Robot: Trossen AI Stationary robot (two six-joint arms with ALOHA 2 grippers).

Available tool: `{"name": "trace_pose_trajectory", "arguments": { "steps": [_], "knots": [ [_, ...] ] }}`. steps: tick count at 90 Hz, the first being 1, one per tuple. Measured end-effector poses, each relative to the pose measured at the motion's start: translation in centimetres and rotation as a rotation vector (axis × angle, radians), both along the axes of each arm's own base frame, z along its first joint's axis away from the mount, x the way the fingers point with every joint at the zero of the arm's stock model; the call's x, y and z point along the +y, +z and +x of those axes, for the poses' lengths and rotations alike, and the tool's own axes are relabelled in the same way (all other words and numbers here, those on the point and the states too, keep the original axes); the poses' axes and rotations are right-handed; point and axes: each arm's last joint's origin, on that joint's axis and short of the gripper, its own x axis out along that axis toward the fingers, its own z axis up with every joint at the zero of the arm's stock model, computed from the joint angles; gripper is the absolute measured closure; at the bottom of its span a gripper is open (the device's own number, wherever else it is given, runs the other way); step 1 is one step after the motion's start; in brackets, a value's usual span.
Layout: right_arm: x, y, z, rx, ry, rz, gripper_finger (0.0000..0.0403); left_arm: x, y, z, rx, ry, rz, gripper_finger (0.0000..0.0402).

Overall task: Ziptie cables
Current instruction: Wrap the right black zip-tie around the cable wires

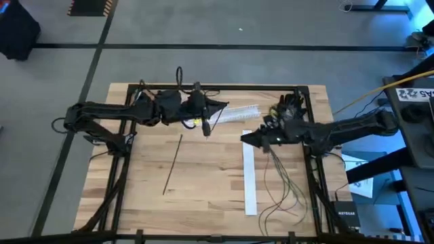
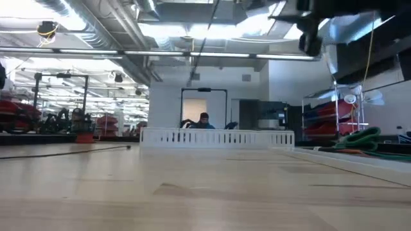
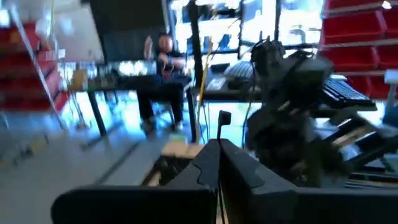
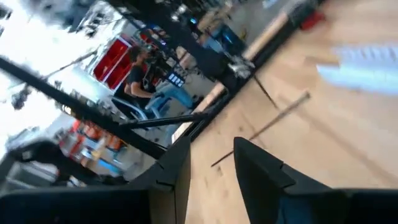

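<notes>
Progress: thin greenish-yellow loose cables [image 1: 281,184] lay unbundled, untied | long stiff black strip [image 1: 173,163] untouched on table | left gripper [image 1: 224,105] closed, holding a thin black zip tie | right gripper [image 4: 211,165] parted, empty

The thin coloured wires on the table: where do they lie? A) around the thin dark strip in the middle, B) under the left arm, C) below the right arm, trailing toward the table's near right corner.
C: in the high view the cables trail from under the right gripper toward the near right corner.
</notes>
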Motion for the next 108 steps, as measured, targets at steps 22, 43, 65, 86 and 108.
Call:
{"name": "trace_pose_trajectory", "arguments": {
  "steps": [22, 43, 65, 86, 108],
  "knots": [
    [-3.0, -1.9, 3.0, -0.028, 0.076, 0.308, 0.0286, -1.0, 0.5, 0.0, 0.017, -0.03, 0.131, 0.0401],
    [-4.3, -4.4, 6.1, -0.13, 0.177, 0.542, 0.0221, -2.0, 0.4, 0.0, 0.042, -0.08, 0.221, 0.0401],
    [-4.4, -7.5, 7.7, -0.05, 0.163, 0.773, 0.0155, -2.7, 0.3, 0.0, 0.062, -0.1, 0.282, 0.0401],
    [-4.8, -7.1, 9.8, -0.059, 0.171, 0.843, 0.015, -2.8, 0.1, 0.1, 0.072, -0.104, 0.309, 0.0401],
    [-6.8, -6.1, 10.8, -0.105, 0.168, 0.823, 0.015, -3.6, -0.3, 0.2, 0.104, -0.131, 0.319, 0.0401]
  ]
}}
